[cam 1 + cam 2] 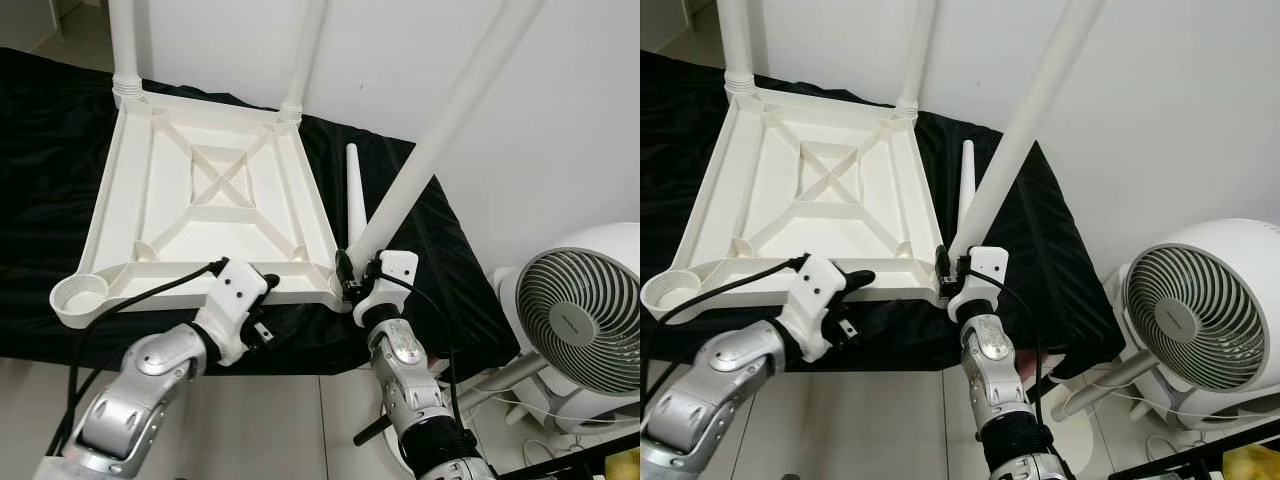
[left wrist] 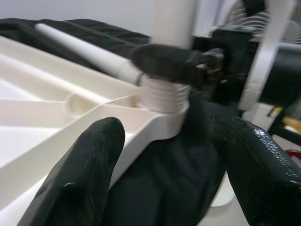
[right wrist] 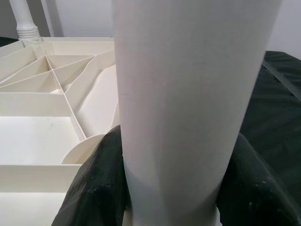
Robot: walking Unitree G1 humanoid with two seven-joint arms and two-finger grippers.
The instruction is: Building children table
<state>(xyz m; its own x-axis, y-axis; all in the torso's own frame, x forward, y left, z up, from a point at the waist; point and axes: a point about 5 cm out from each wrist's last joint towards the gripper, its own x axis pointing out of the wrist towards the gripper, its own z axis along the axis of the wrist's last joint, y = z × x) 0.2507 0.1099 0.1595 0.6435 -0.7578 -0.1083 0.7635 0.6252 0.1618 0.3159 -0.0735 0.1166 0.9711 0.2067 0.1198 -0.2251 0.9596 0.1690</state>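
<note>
Far left, lower part of the frame: an open socket (image 1: 78, 296) at the near-left corner of the upturned white tabletop (image 1: 160, 200), no leg in it. Tabletop resting underside-up on a black cloth (image 1: 40, 150), filling the upper left. At the top left, two legs (image 1: 124, 45) already standing in the far corner sockets.

Lower centre-left: left gripper (image 1: 258, 300) spread open at the tabletop's near edge, black fingers (image 2: 80, 174) on either side of the rim, gripping nothing, moving freely.

Centre: a spare leg (image 1: 355, 200) lying loose on the cloth just beside the tabletop's right edge.

Right of centre: right gripper (image 1: 352, 275) clenched round the base of a third leg (image 1: 450, 110), tilted toward the upper right, its threaded end (image 2: 162, 94) seated in the near-right socket with threads exposed.

Judged roughly halfway to two-thirds done: two legs in, the third part-screwed and leaning, the fourth untouched.

Far right: a white fan (image 1: 580, 320) on the floor.
</note>
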